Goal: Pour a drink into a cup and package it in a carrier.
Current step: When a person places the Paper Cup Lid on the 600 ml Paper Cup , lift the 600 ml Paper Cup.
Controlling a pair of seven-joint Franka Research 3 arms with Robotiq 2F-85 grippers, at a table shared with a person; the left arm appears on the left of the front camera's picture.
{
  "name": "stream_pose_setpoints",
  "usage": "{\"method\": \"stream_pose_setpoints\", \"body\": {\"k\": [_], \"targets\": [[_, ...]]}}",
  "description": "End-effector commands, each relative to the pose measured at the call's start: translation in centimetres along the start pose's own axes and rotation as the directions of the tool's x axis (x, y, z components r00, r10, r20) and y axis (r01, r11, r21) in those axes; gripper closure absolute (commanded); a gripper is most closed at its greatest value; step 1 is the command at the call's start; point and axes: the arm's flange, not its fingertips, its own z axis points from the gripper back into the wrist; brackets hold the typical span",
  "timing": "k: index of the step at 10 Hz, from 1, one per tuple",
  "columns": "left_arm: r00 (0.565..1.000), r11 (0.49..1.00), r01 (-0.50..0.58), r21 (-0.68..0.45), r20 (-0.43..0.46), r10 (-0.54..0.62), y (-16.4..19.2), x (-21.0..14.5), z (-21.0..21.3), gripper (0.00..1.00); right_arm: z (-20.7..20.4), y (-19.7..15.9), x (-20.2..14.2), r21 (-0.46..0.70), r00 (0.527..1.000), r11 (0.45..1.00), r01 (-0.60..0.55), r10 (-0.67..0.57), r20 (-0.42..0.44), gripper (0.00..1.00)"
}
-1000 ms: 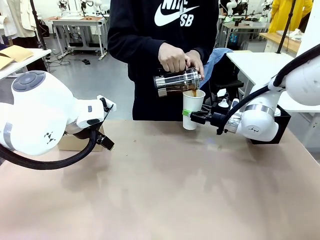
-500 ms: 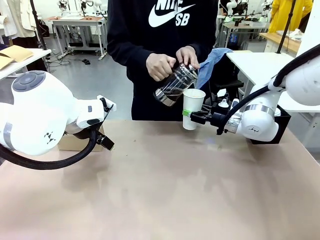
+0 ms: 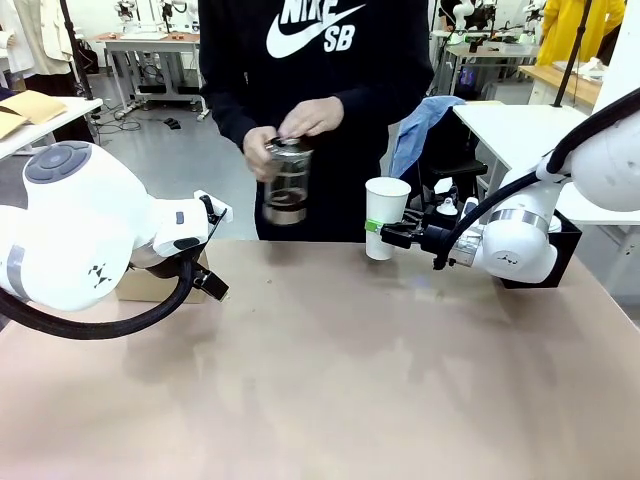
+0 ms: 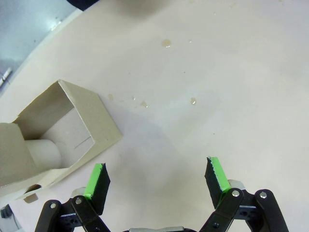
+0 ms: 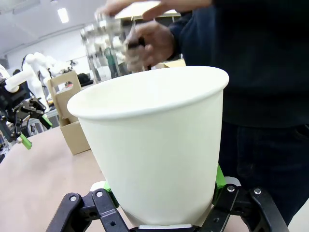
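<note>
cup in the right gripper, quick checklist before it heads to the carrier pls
1. grip on cup: ok, right gripper shut on its lower part, cup upright
2. press pot clear of cup: ok, person's hands hold it upright, off to one side
3. fill level: cannot tell, inside hidden
4. carrier upright on table: ok; slot free: cannot tell
5. left gripper open beside carrier: ok
6. table dry: not ok, small drops near carrier
</note>
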Motion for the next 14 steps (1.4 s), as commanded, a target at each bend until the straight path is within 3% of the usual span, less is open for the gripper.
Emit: {"method": "stream_pose_setpoints", "body": {"k": [1, 14], "targets": [[1.000, 1.000, 0.000, -0.002, 0.001, 0.000, 0.01, -0.01, 0.03, 0.00, -0.11, 0.15, 0.48, -0.010, 1.000, 1.000, 0.004, -0.004, 0.014, 0.19], [1.000, 1.000, 0.000, -0.002, 0.001, 0.000, 0.01, -0.01, 0.03, 0.00, -0.11, 0.15, 0.48, -0.010, 1.000, 1.000, 0.004, -0.004, 0.014, 0.19]]}}
